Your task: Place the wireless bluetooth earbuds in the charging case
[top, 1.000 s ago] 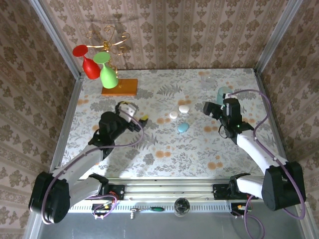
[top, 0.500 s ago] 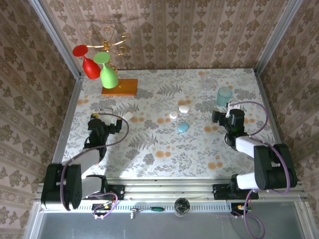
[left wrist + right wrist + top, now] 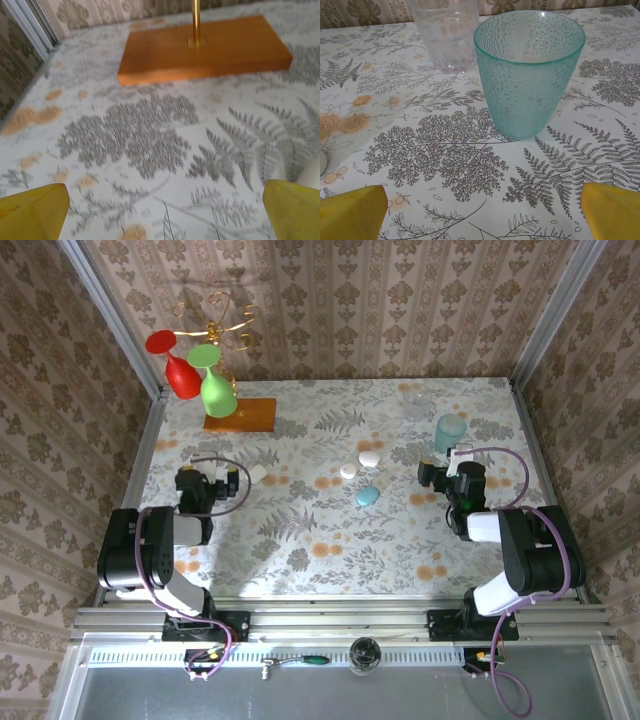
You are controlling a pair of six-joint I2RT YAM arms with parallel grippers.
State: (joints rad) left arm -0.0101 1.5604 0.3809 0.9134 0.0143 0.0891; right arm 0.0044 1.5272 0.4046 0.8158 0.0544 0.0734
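The light-blue charging case (image 3: 367, 496) is lying mid-table on the floral cloth (image 3: 330, 550), just on my side of two white pebble-like pieces (image 3: 369, 457). My left gripper (image 3: 160, 212) is hovering spread wide and empty, facing an orange wooden stand base (image 3: 205, 47). My right gripper (image 3: 480, 212) is gaping, grasping nothing, before a teal cup (image 3: 530, 70) and a clear glass (image 3: 447, 30).

A teal cup (image 3: 530, 75) and clear glass (image 3: 445, 35) stand close before the right end effector (image 3: 481, 212), an orange base (image 3: 205, 47) stands before the left end effector (image 3: 162, 210), and the desk (image 3: 300, 540) between holds the light-blue case and white pieces.
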